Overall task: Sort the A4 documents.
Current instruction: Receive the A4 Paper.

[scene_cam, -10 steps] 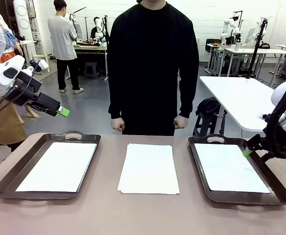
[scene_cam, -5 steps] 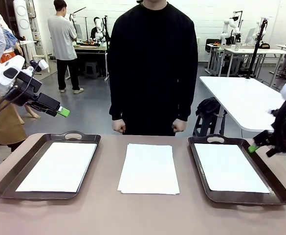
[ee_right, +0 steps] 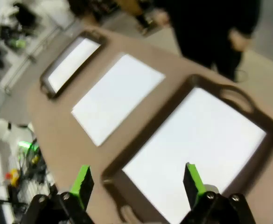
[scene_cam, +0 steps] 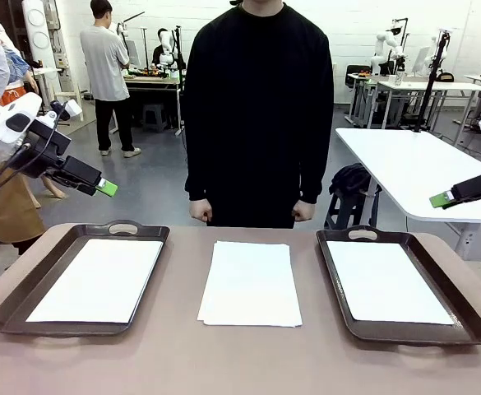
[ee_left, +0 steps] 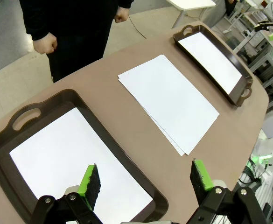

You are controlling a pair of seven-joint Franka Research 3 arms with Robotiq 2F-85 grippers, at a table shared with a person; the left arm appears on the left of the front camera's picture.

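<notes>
Lying flat at the middle of the brown tabletop (scene_cam: 166, 362), the loose stack of A4 documents (scene_cam: 250, 282) sits between two dark brown handled trays and touches neither; its sheets are slightly fanned along one long side. The left tray (scene_cam: 51, 327) carries a white sheet (scene_cam: 100, 278) on its floor, and the right tray (scene_cam: 413, 333) carries a second sheet (scene_cam: 384, 281). The left pincer (scene_cam: 106, 188) hangs in the air beyond the far left corner, higher than the left tray's handle and well apart from the stack. Its jaws are spread wide with nothing between them, and its wrist view looks down past the green pads at the left tray first, with the stack farther ahead. The right pincer (scene_cam: 441, 199) hovers off the right side, above and beyond the right tray, likewise well apart from the stack, with its jaws wide and empty. Its blurred wrist view shows the right tray nearest and the stack beyond it. A person (scene_cam: 256, 107) stands at the far edge, one fist (scene_cam: 199, 211) and the other fist (scene_cam: 302, 211) closed, near the stack's far end but not touching it.
</notes>
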